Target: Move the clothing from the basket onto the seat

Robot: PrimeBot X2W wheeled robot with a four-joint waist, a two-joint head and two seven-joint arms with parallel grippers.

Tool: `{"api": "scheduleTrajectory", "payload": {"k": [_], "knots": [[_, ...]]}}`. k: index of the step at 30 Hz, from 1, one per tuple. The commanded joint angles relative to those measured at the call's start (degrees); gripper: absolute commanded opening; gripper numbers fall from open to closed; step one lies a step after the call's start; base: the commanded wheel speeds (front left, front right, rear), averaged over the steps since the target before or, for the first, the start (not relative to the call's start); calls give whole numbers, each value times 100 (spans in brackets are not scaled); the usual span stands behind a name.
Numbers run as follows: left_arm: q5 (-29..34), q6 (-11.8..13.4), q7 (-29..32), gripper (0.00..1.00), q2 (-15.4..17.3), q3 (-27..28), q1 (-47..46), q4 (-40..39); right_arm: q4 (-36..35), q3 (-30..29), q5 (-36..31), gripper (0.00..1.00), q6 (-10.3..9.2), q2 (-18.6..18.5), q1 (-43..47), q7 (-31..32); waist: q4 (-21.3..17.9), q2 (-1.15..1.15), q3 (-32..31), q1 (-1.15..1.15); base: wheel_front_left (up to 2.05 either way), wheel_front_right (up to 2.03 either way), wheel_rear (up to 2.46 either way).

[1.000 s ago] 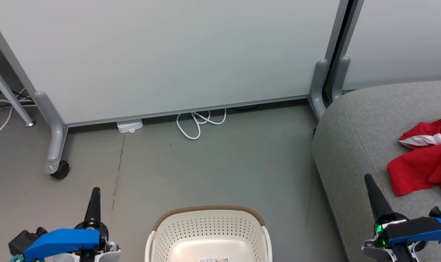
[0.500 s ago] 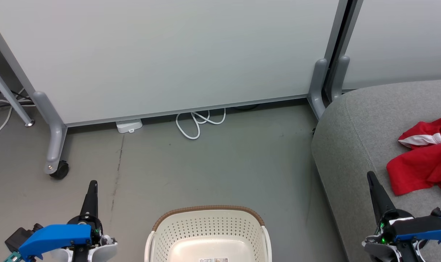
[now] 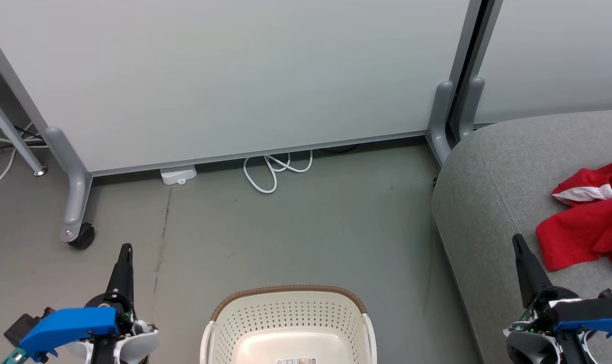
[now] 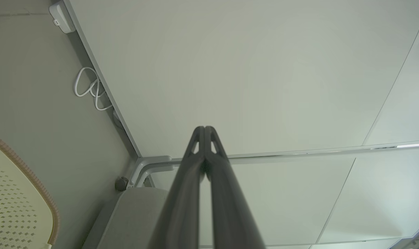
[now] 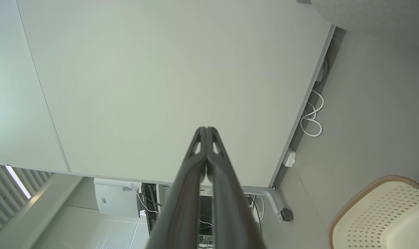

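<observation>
The cream basket with its brown rim stands on the floor at the bottom centre, and the part of its inside that I see holds nothing. Red clothing with white trim lies on the grey seat at the right. My left gripper is shut and bare, low at the left of the basket. My right gripper is shut and bare over the seat's front edge, just left of the clothing. Both wrist views show the fingers pressed together, left gripper and right gripper. The basket rim shows as well.
A pale partition panel on grey legs with a castor stands behind the basket. A white cable loop and a white power block lie at its foot. Bare grey floor lies between panel, basket and seat.
Both grippers have risen slightly in the head view, still shut. The clothing, basket and seat have kept their places.
</observation>
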Motion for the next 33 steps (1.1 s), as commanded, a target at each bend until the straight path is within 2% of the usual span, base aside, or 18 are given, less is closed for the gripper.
{"api": "scheduleTrajectory", "payload": {"k": [1, 13, 33], "knots": [[-97, -47, 40, 0, -6, 44, -104, -43, 2, -21, 115, 0, 2, 9, -82, 30, -1, 0, 1, 0, 0, 0, 0], [-500, -52, 157, 0, -8, 100, -146, -115, 52, -51, 595, 0, 2, 13, -134, 54, -11, 0, 6, 0, 0, 0, 0], [-477, -52, 152, 0, -9, 95, -134, -110, 48, -47, 571, 0, 2, 13, -132, 53, -11, 0, 6, 0, 0, 0, 0]]}}
